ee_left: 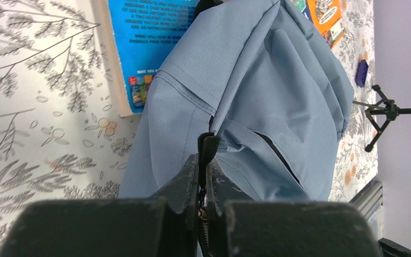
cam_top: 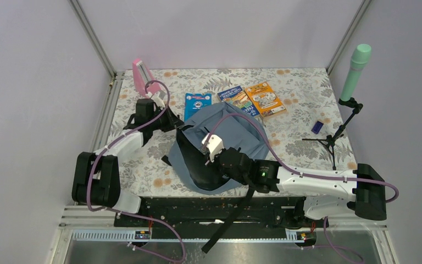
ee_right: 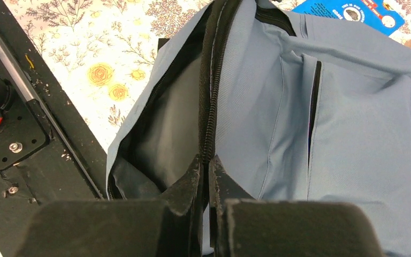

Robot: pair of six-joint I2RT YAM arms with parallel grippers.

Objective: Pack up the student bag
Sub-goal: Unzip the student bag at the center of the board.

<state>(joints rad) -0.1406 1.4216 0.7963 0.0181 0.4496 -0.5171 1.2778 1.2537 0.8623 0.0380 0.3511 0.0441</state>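
Note:
The student bag (cam_top: 236, 132) lies in the middle of the table, grey-blue, with its main compartment gaping toward the left and its dark lining (cam_top: 195, 165) showing. My left gripper (cam_top: 179, 126) is at the far-left end of the opening, shut on the bag's black zipper tab (ee_left: 208, 144). My right gripper (cam_top: 213, 161) is at the near side, shut on the bag's zipper edge (ee_right: 210, 107). In the right wrist view the bag (ee_right: 310, 134) shows its lining on the left and a front pocket slit on the right. Nothing shows inside the bag.
A blue book (cam_top: 197, 104) lies partly under the bag's far edge, with two more books (cam_top: 240, 99) (cam_top: 264, 98) beside it. A pink item (cam_top: 141, 74) stands at the back left. A small blue block (cam_top: 317, 127) and a green microphone (cam_top: 355, 71) on a tripod are at the right. A black strap (cam_top: 231, 217) hangs over the near edge.

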